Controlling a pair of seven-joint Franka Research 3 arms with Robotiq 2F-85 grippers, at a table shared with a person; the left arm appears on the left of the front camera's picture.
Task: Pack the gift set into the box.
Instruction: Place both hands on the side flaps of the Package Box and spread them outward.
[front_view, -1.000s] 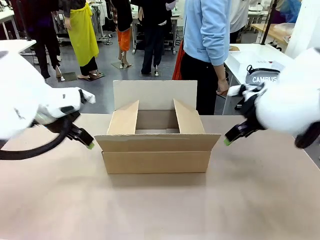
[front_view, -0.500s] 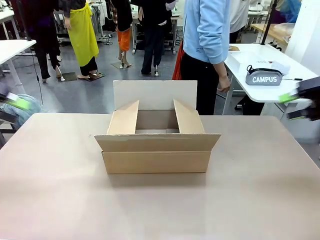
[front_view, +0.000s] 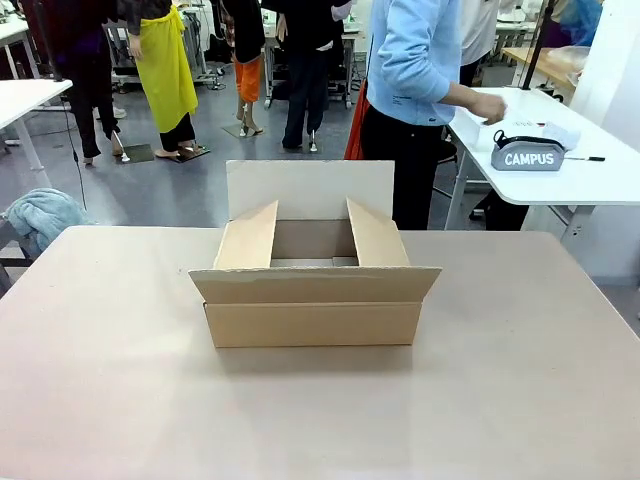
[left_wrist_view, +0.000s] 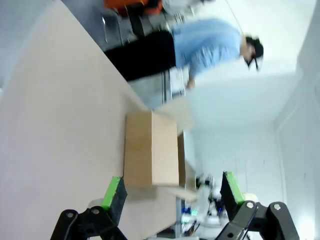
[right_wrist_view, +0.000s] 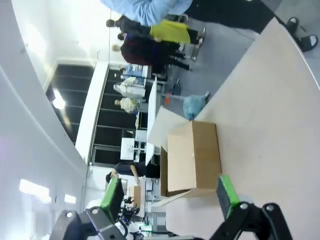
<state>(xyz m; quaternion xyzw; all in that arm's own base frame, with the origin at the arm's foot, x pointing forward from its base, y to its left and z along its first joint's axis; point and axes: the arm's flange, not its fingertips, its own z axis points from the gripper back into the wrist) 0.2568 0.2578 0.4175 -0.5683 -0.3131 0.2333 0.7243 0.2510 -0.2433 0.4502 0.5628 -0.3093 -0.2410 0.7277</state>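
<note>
The left gripper (left_wrist_view: 171, 178) is holding its two green-padded fingers (left_wrist_view: 112, 192) wide apart and is gripping nothing. It is hanging in free air and facing one brown wall of the box (left_wrist_view: 151, 150). The right gripper (right_wrist_view: 169, 178) is likewise standing fully spread with nothing in it. It is well off the tabletop, with the box lying farther off in its view.

In the front view the box is sitting at the middle of the tan table (left_wrist_view: 55, 130). Bare tabletop is running all round it out to every edge, and the broadest stretch is lying on the near side. The box is open: its far flap is standing upright, the two side flaps are standing up along its short walls, and the near flap is folding out toward the camera.

A pencil case (front_view: 527, 156) is lying on a white side table (front_view: 610, 185) beyond the far right corner, well apart from the box. It is showing as a flat grey case with a dark curved strap along its top. White capitals on its face are reading "CAMPUS".

A person (front_view: 415, 60) in a light blue top is standing between the box's far side and the side table. The person's hand (front_view: 489, 104) is reaching over the side table near the case without touching it. A black pen (front_view: 585, 158) is lying just beside the case's right end. A pale blue cloth (front_view: 38, 215) is lying off the table's far left corner.
</note>
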